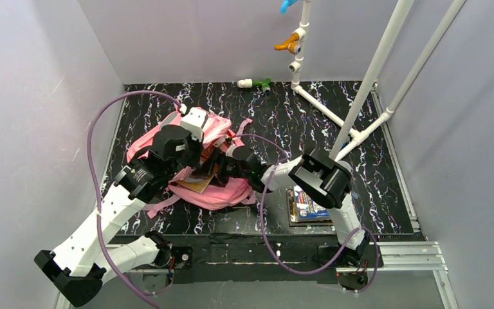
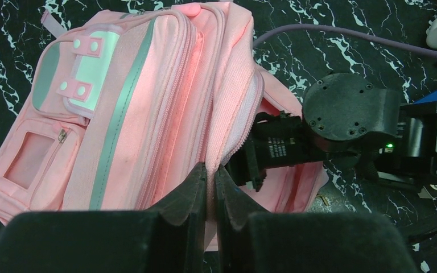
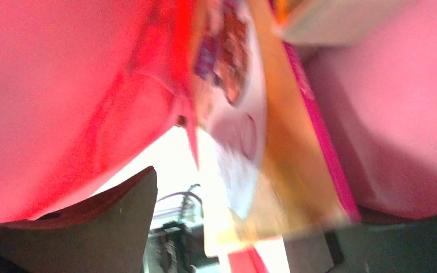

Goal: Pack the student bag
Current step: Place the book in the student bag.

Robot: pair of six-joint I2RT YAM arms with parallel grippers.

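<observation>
You're looking at a black desk [image 1: 309, 109] with white veining, plain pale grey walls [image 1: 38, 96] on the desk's left, back and right. White pipe frame [image 1: 376, 71] rises from its back-right corner. Aluminium rail [image 1: 402, 252] sits by its near-right edge.

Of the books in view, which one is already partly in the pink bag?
The orange-brown book, sticking out of the student bag at its opening; the other books lie stacked on the table, outside the bag.
</observation>
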